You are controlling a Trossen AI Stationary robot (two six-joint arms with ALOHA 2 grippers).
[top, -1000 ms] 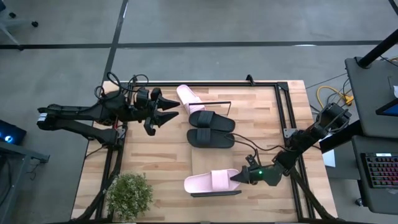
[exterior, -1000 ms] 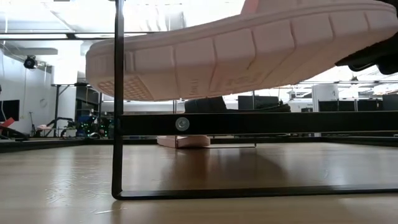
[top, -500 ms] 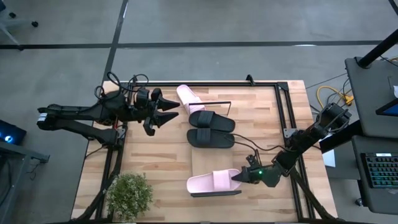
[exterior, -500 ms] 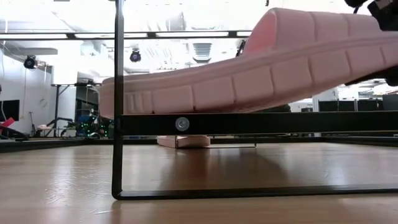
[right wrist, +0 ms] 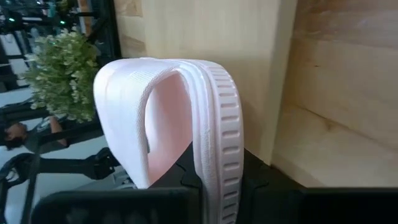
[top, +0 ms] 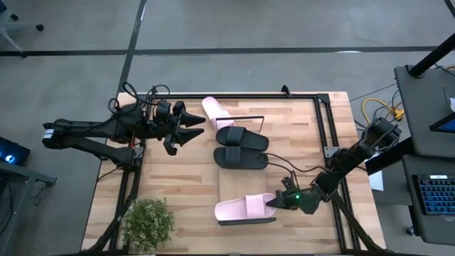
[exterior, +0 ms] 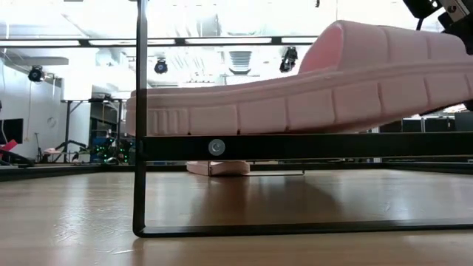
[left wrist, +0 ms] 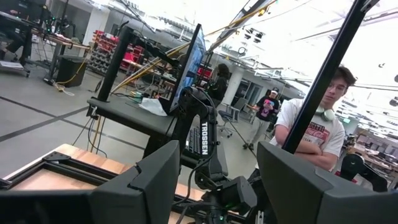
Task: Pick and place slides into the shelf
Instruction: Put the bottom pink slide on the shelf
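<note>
In the high view four slides show on the desk (top: 178, 192). A pink slide (top: 245, 208) lies at lower centre on the shelf (top: 242, 193), the long light board with a black wire frame at its ends. The right end effector (top: 272, 203) is clamped on that slide's right end, its arm reaching in from the lower right of the frame. Two black slides lie side by side at the centre: the upper black slide (top: 242, 137) and the lower black slide (top: 241, 158). The second pink slide (top: 214, 111) lies tilted at upper centre, just beside the upper black one.

A potted plant (top: 148, 223) stands at the lower left corner of the desk, well apart from the held slide. A loose cable runs across the desk between the black pair and the right arm.

The left end effector (top: 197, 126) hovers at the upper left, near the second pink slide, with its fingers spread and nothing between them.

In the low view the held slide's ribbed sole fills the upper frame, just above the shelf's black bar (exterior: 295, 146). The left wrist view shows people standing in the room beyond the desk.
</note>
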